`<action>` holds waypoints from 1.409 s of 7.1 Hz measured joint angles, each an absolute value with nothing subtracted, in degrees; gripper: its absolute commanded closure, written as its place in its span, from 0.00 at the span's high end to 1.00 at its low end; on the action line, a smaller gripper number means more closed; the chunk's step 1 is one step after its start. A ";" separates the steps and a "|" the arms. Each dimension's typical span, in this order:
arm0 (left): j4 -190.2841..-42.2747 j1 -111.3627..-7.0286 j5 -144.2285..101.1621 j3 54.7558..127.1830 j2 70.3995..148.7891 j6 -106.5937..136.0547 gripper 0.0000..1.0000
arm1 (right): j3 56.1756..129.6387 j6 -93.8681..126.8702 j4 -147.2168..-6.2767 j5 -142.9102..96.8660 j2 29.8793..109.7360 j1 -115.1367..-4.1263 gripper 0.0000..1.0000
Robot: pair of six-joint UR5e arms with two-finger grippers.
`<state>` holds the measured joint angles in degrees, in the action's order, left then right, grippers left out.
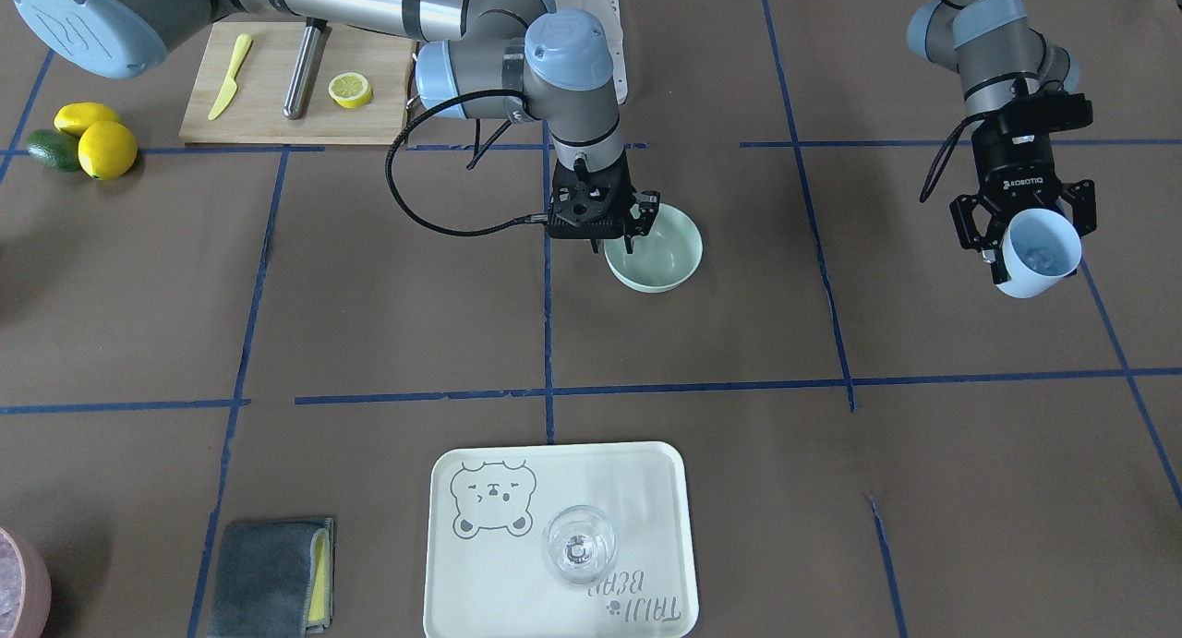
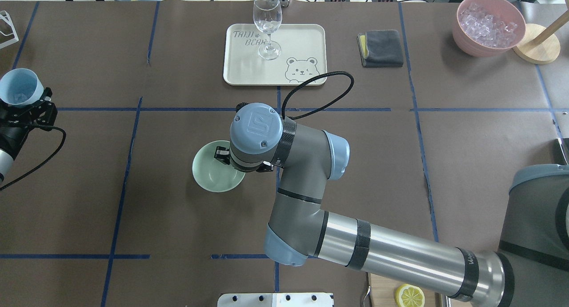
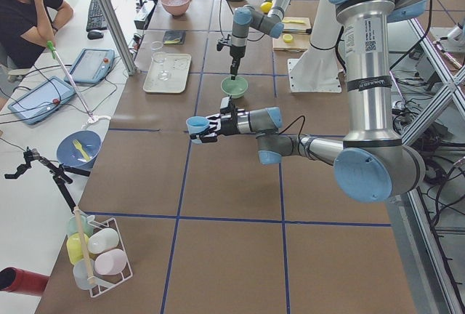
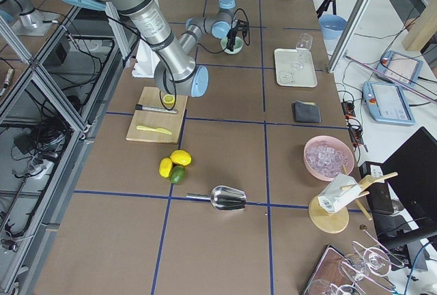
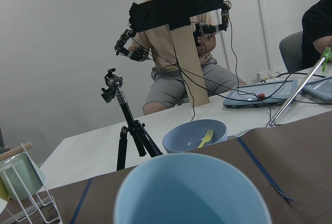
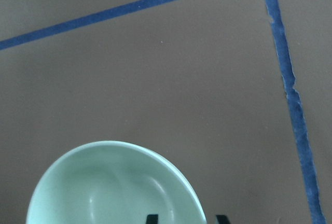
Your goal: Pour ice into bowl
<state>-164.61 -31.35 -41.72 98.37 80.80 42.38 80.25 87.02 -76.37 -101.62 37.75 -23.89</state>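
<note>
Blue plastic fills the left gripper: its fingers are clamped on the light blue cup, mouth up, with a few clear cubes of ice lying in its bottom. The bowl, pale mint, smooth and empty, sits well to the right at mid-table, so the pour needs a long sideways carry. The right gripper is nearer, its tips apart astride the bowl's rim.

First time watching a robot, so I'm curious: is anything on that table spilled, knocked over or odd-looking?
Nothing stands out. The green bowl sits upright and empty, the glass stands upright on its tray, and the left claw holds the blue cup. I see nothing spilled on the table.
</note>
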 measured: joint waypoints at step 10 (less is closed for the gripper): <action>-132.58 -14.00 -31.33 110.14 93.57 45.38 0.00 | 108.83 74.33 -83.92 -114.38 62.76 -37.04 1.00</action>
<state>-132.58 -14.00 -31.33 110.14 93.57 45.38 108.83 74.33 -83.92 -114.38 62.76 -37.04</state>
